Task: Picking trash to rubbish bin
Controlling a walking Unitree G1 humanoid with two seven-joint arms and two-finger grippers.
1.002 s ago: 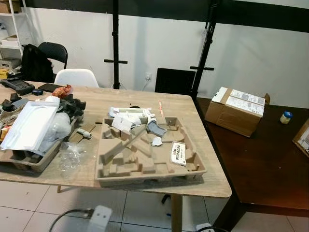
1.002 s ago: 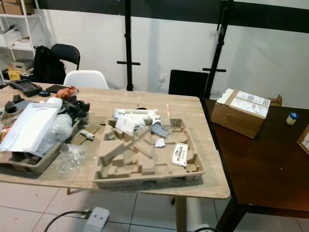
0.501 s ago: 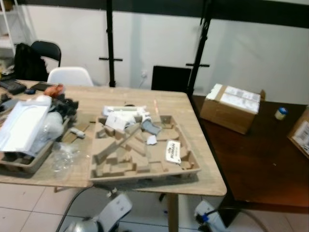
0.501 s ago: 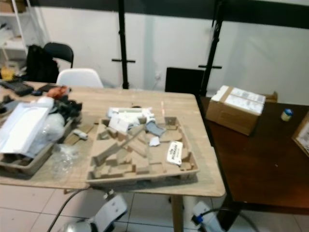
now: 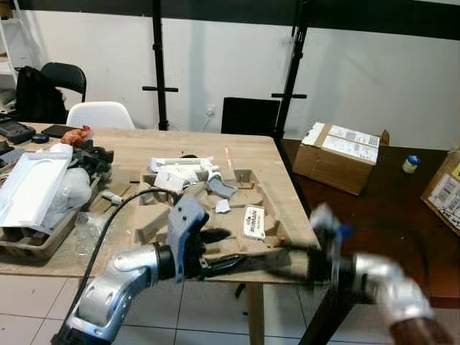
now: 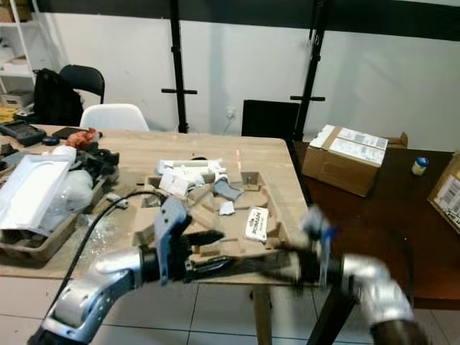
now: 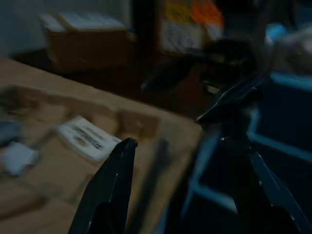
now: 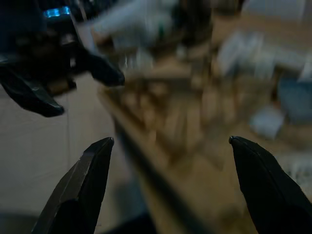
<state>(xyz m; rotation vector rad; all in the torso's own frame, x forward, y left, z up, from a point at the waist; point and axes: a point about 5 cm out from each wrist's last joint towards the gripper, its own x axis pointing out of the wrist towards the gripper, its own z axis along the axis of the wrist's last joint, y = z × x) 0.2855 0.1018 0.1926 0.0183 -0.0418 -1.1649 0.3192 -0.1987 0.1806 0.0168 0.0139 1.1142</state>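
Note:
A moulded pulp tray (image 5: 267,203) lies on the wooden table (image 5: 129,147), at its near right corner. In it are white paper scraps (image 5: 180,172), a grey piece (image 5: 220,188) and a white labelled packet (image 5: 252,220). My left gripper (image 5: 237,249) hovers open at the table's near edge, just before the tray, with nothing between its fingers. My right gripper (image 5: 277,262) comes in blurred from the right and points at the left one, almost meeting it. In the right wrist view the right gripper (image 8: 170,140) stands wide open over the tray's edge.
A second tray (image 5: 36,241) with a white plastic bag sits at the table's left, with crumpled clear film (image 5: 90,226) beside it. A cardboard box (image 5: 338,154) and a small jar (image 5: 410,164) stand on the dark table (image 5: 374,215) to the right. Chairs stand behind.
Both arms have risen from the bottom of the picture to the table's near edge, their fingers pointing at each other. The camera has shifted a little; the things on the table have not moved.

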